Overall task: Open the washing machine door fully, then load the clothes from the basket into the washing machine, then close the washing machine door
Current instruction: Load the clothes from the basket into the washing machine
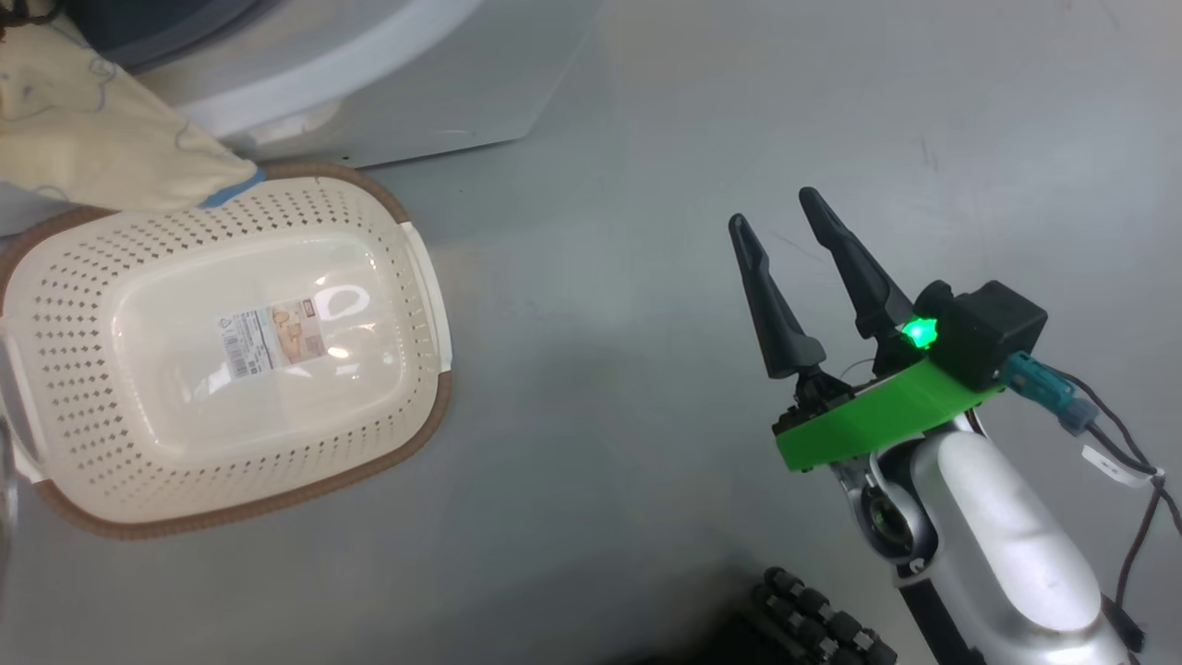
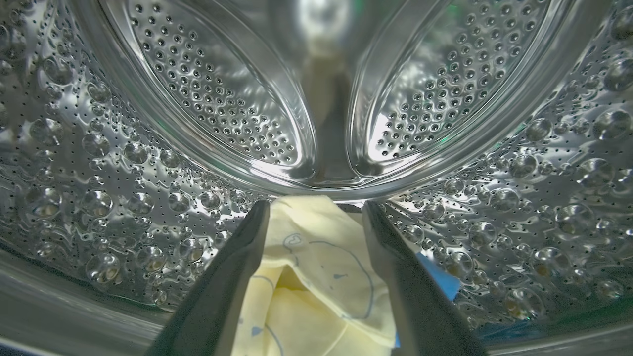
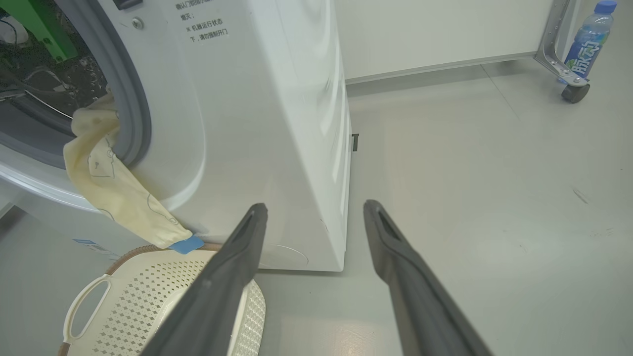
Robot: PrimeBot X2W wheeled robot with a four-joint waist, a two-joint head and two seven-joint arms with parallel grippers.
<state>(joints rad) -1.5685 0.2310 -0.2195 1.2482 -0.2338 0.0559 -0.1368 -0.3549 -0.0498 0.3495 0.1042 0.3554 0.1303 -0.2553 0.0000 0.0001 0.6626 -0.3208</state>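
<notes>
Inside the steel drum (image 2: 148,163) of the washing machine (image 3: 277,123), my left gripper (image 2: 315,205) stands open. The cream-yellow clothes (image 2: 316,267) with thin line drawings lie loose between and under its fingers, with a blue piece (image 2: 440,278) beside them. Part of the clothes (image 3: 113,193) hangs out over the grey gasket (image 3: 133,104), its blue tip over the basket (image 3: 148,296). The basket (image 1: 83,305) sits on the floor with nothing on its labelled bottom. My right gripper (image 1: 773,208) is open and holds nothing, well to the right of the basket. The washing machine door is out of view.
Grey floor stretches to the right of the washer. A drink bottle (image 3: 589,39) stands beside a wheeled metal frame (image 3: 568,74) at the far right, by the white wall. My base's black wheel (image 1: 813,619) shows at the bottom.
</notes>
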